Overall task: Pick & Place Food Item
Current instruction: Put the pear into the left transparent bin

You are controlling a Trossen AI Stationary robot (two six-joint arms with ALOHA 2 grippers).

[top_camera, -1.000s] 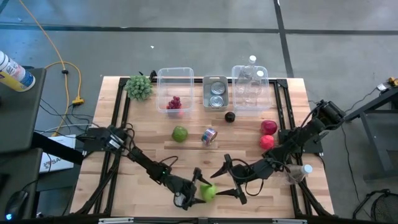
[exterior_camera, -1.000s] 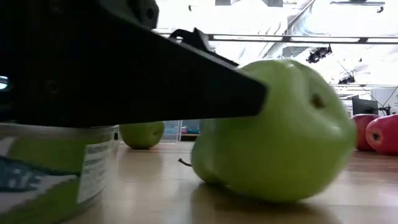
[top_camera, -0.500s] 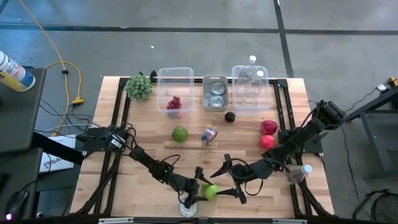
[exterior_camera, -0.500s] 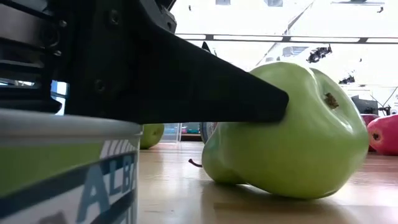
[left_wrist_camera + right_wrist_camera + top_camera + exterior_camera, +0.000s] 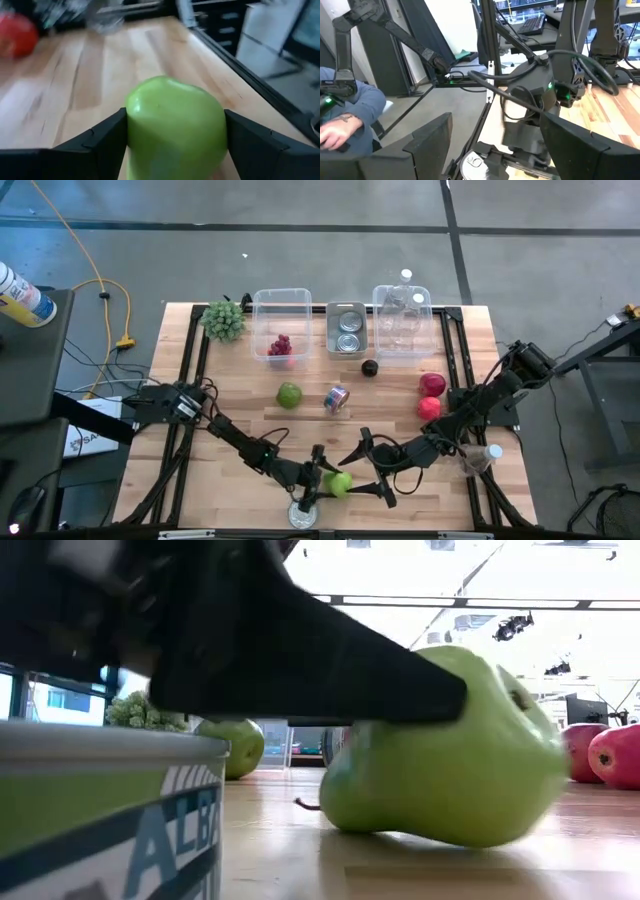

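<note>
While the right gripper (image 5: 372, 468) waits spread wide beside it, the left gripper (image 5: 322, 478) clamps the green pear (image 5: 339, 482).

Both slim, jointed, matte black metal arms carry looped black cables along their links, each ending in a hand of two flat, wedge-shaped black fingers (image 5: 95, 145).

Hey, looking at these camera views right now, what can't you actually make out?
- Low view: the can is cut off by the picture's edge, its label only partly readable.
- Low view: the left gripper's finger hides the top of the green pear.
- High view: single grapes in the left clear bin are too small to count.
- Right wrist view: the pear is not visible; the left arm fills the middle.
</note>
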